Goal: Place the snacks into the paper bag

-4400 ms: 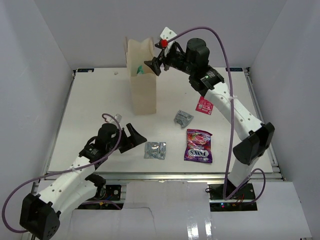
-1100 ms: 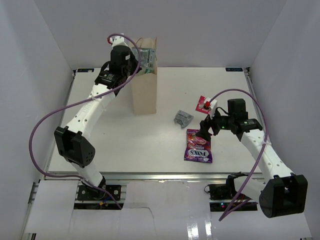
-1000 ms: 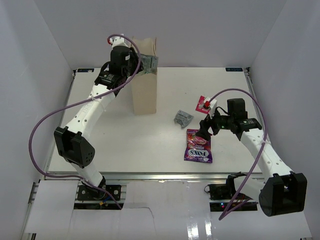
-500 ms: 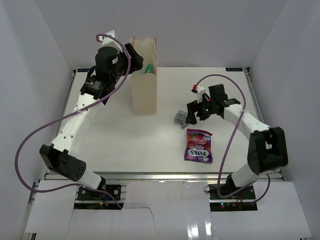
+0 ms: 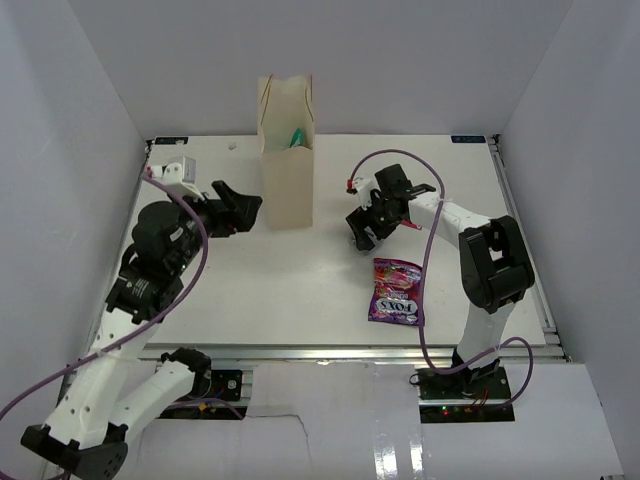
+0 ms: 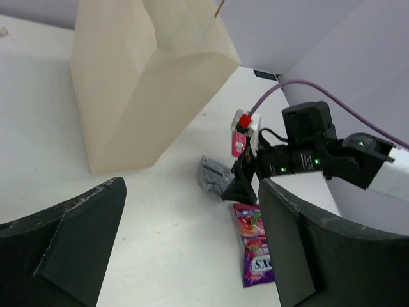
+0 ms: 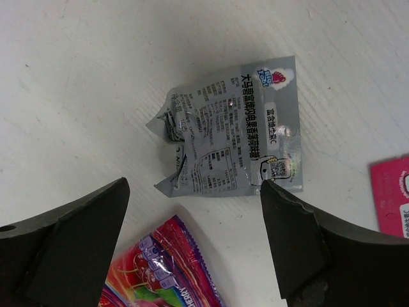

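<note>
Tabletop bag: teal packet, probably; overhead only.

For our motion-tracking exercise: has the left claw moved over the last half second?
Yes. The left claw has withdrawn from the paper bag's mouth, nearward, to the left of its base.

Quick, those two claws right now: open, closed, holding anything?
Left gripper: open, holding nothing.
Right gripper: open above the silver-grey packet, not gripping it.

White table, pale lilac walls
</note>
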Controlling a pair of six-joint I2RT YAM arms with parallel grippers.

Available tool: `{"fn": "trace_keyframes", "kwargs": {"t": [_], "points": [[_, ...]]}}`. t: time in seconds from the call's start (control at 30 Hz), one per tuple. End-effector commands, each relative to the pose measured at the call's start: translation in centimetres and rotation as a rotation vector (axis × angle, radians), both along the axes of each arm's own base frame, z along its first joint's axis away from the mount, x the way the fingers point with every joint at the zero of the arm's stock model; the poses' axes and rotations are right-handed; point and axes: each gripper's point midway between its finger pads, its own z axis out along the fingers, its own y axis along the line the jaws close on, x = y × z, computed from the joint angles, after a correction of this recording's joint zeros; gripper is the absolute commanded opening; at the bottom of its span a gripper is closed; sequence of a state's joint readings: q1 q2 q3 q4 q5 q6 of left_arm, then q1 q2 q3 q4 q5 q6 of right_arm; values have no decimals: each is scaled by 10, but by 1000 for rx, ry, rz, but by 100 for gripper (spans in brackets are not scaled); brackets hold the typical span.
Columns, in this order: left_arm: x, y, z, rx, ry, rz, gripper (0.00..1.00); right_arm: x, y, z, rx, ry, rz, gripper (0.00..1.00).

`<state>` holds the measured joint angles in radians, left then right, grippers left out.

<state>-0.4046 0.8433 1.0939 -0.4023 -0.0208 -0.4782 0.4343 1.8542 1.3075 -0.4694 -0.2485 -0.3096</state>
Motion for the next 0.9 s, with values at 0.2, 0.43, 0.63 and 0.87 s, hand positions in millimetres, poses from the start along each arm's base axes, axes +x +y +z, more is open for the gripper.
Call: {"fn": "trace_keyframes", "kwargs": {"t": [0.2,0.43,0.63,0.87], "points": [[-35,0,-77,-111,176,-19,95,26,12,-11,-30,-110,158,74],[-39,0,-103,-137,231,-12,95,23,12,-28,-56,-92,174,56],[-43,-7,-121,-165,265,-43,95,9,12,-26,-32,-64,184,22],[-46,-22,-138,-212,298,-113,95,-6,26,37,104,-191,296,9]]}}
